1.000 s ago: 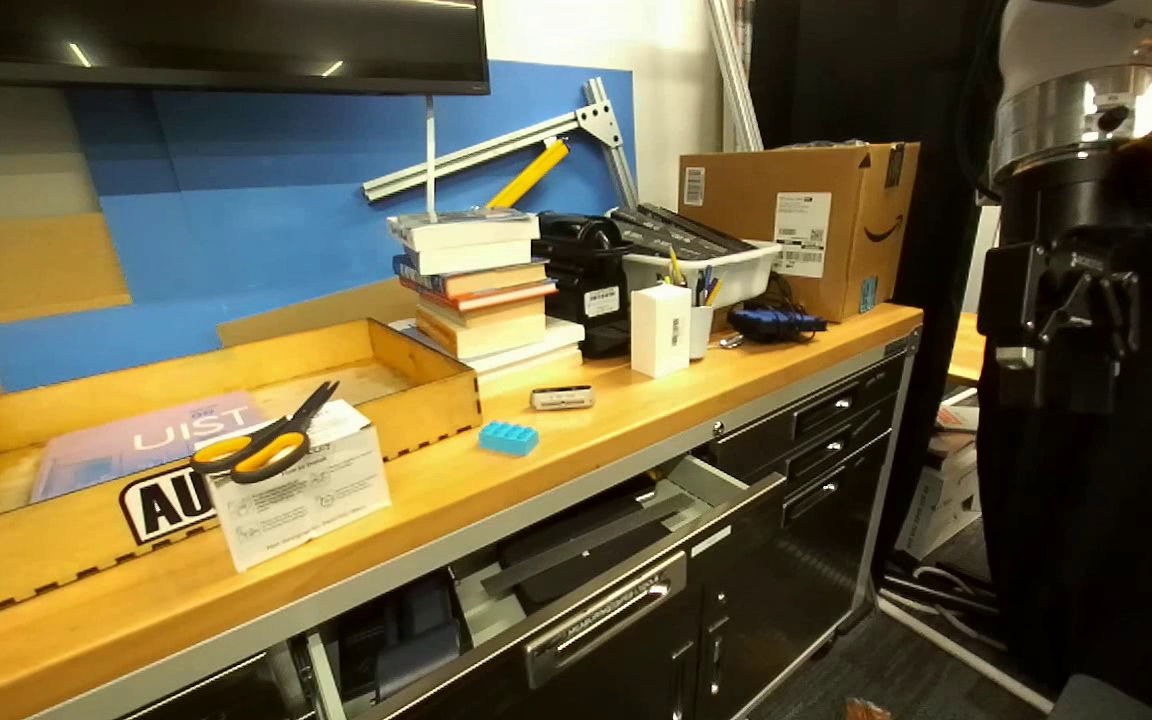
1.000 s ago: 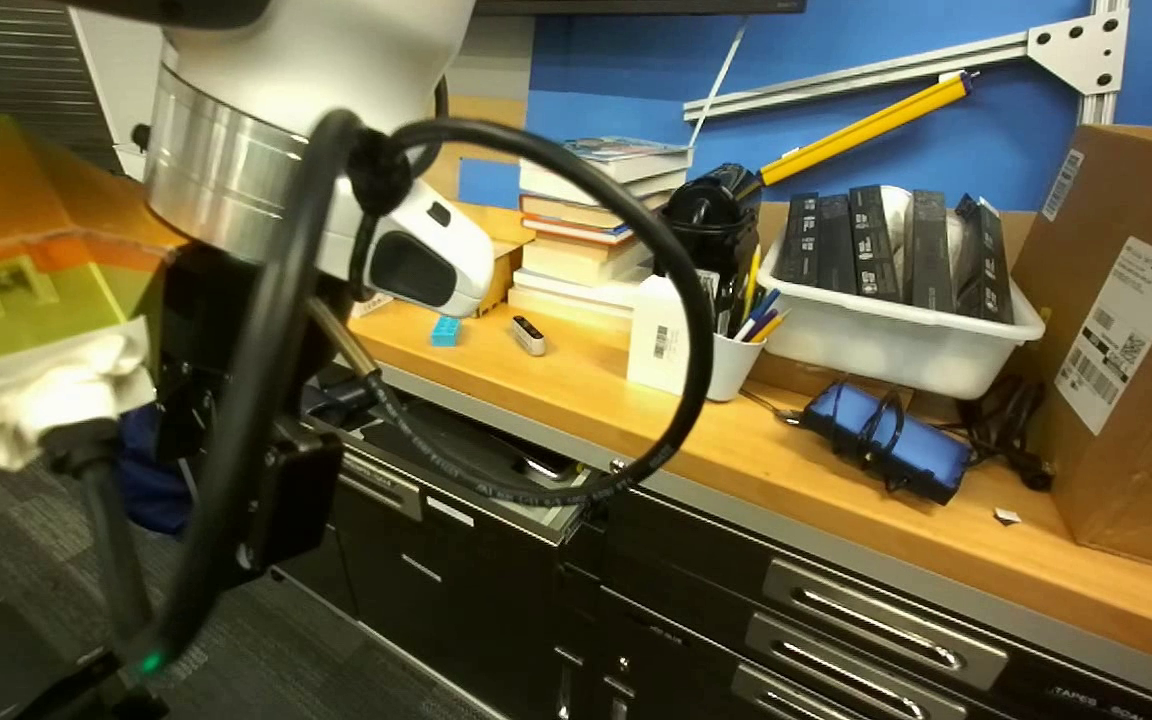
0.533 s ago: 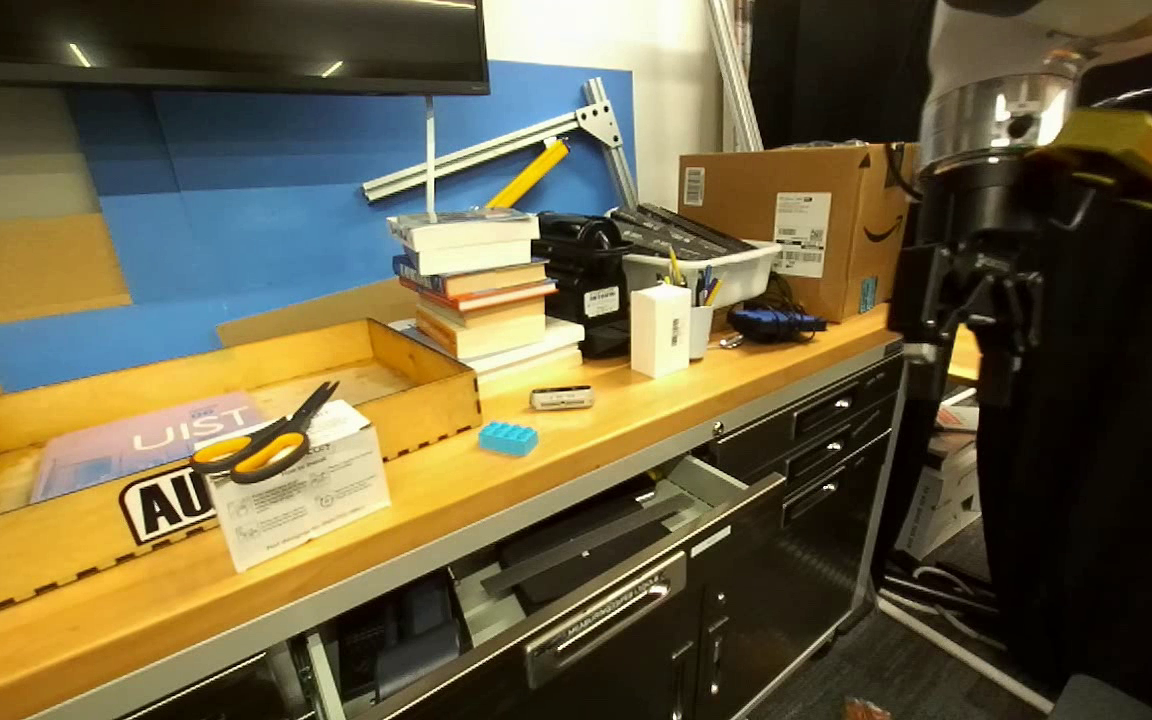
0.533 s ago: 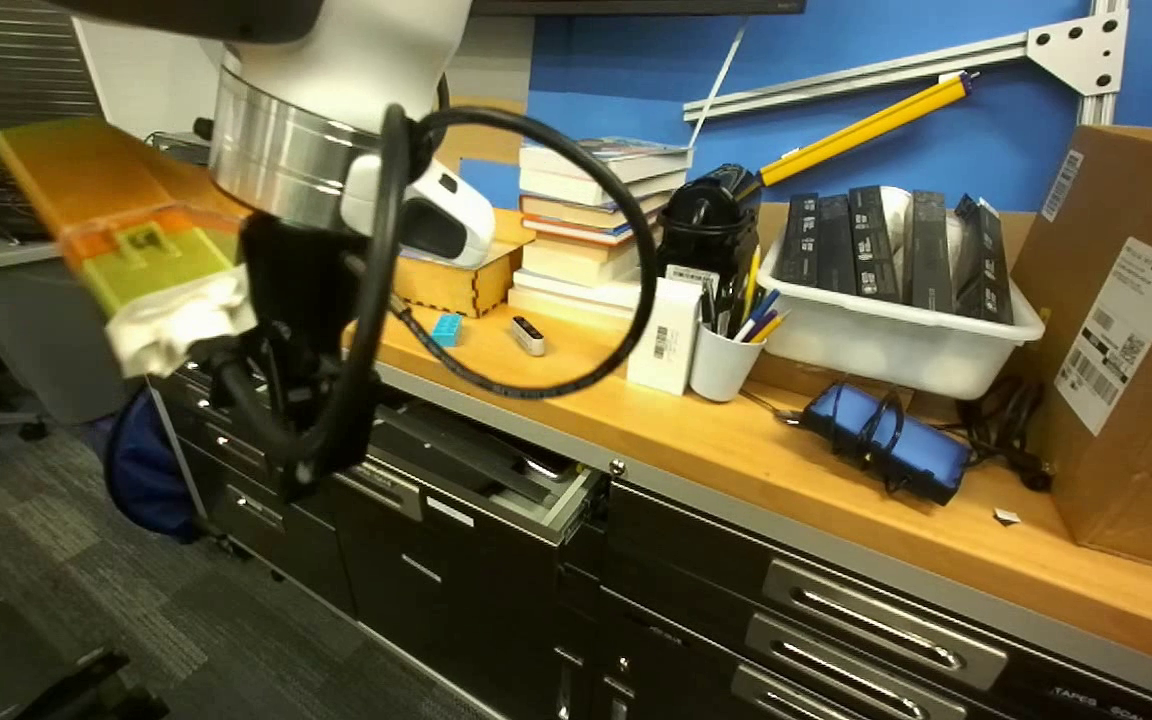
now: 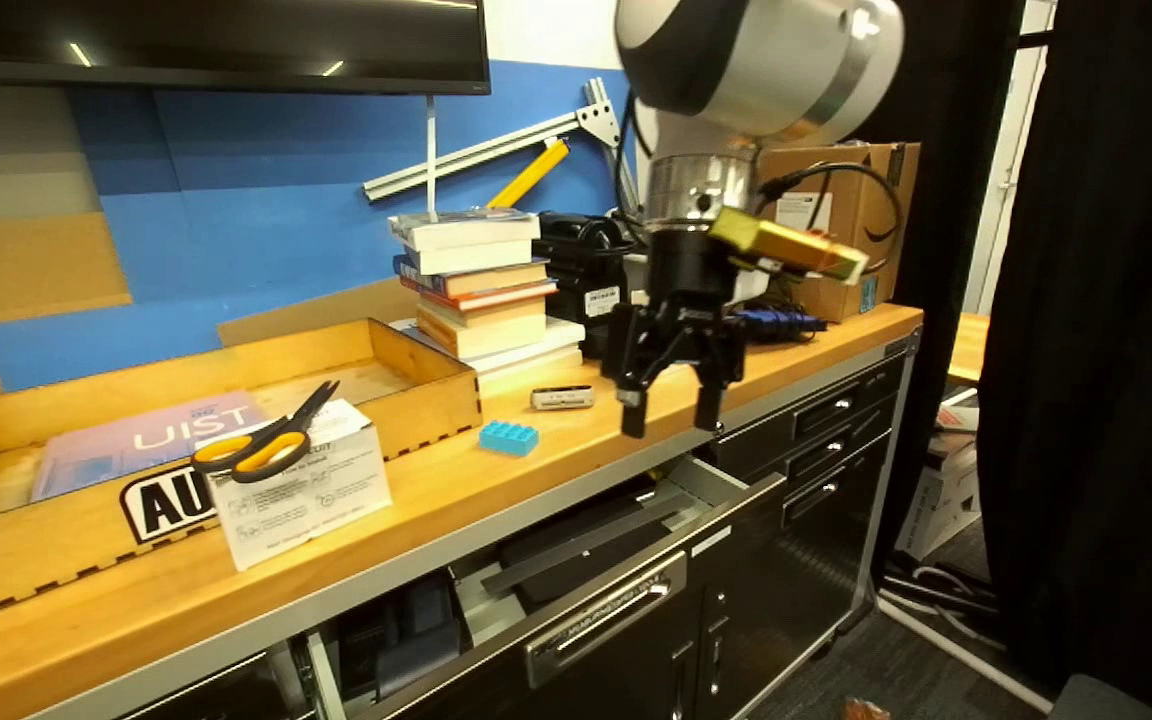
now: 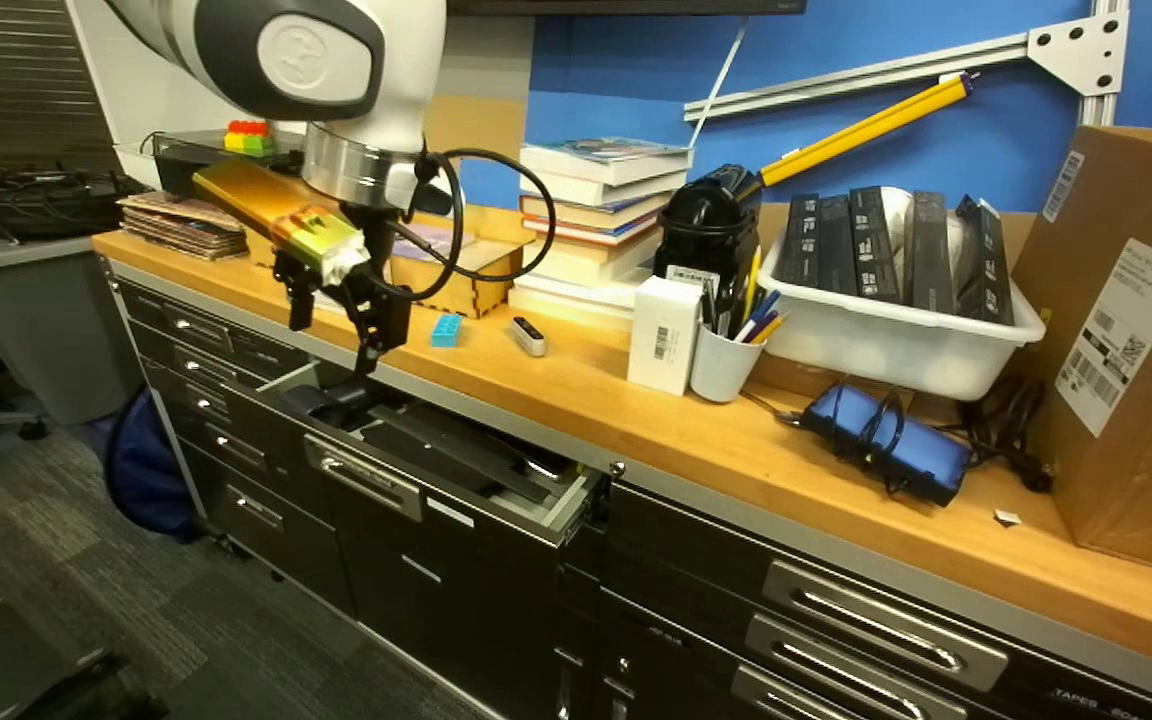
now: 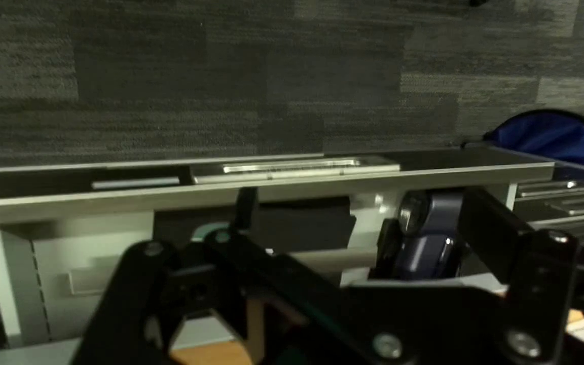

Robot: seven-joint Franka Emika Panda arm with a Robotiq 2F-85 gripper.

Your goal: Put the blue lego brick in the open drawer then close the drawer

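Blue lego brick [image 5: 508,438] sits, in an exterior view, between the wooden tray [image 5: 436,412] on its left and a small gadget [image 5: 562,398] on its right, a strip of tabletop [image 5: 526,475] leading to the front edge. Below, the drawer [image 5: 576,612] stands pulled out. Further right, the robot arm [image 5: 751,100] holds its jaws wide apart.

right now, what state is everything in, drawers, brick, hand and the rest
Wide drawer: pulled open
Small drawers: shut
Blue lego brick: studs up on the worktop, not gripped
Hand: open, nothing held
Scissors: resting on the printed box
Screen: dark
Pen cup: upright, holding pens
White bin: holding black boxes
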